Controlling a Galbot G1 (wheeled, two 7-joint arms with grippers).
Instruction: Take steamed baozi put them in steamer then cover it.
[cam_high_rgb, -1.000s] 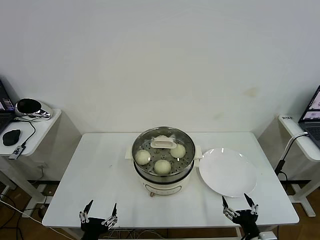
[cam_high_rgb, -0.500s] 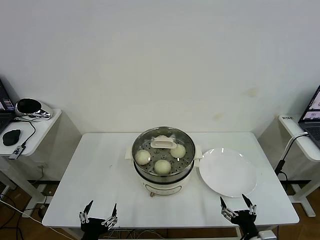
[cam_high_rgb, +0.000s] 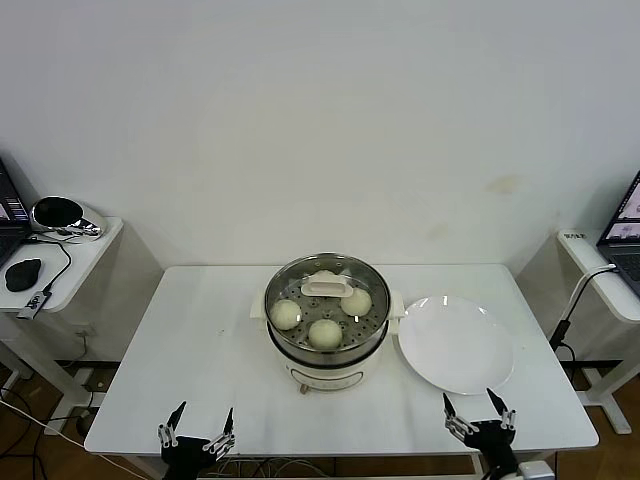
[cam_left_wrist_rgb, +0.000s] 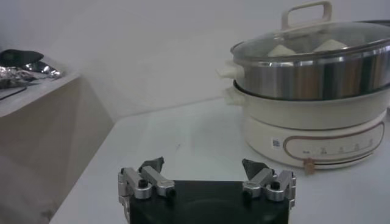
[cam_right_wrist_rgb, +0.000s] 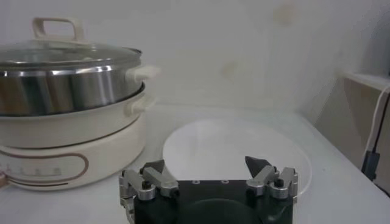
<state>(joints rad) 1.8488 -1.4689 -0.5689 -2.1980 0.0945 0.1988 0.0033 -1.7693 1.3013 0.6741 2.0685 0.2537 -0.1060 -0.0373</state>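
The steamer (cam_high_rgb: 318, 354), a steel pot on a white base, stands mid-table with the glass cover (cam_high_rgb: 327, 288) resting on it, cream handle up. Through the glass I see three steamed baozi (cam_high_rgb: 286, 314) (cam_high_rgb: 324, 333) (cam_high_rgb: 357, 301) on the perforated tray, and another pale bun peeks out behind the handle. My left gripper (cam_high_rgb: 198, 422) hangs open at the table's near edge, left of the steamer and well short of it. My right gripper (cam_high_rgb: 478, 412) is open at the near right, just in front of the plate. The left wrist view shows the steamer (cam_left_wrist_rgb: 317, 79) ahead of the open left gripper (cam_left_wrist_rgb: 203, 165).
A flat white plate (cam_high_rgb: 456, 345) lies bare to the right of the steamer; it also lies just beyond the right gripper (cam_right_wrist_rgb: 207, 165) as the plate (cam_right_wrist_rgb: 231, 143). Side tables with electronics stand off both ends. A wall rises behind the table.
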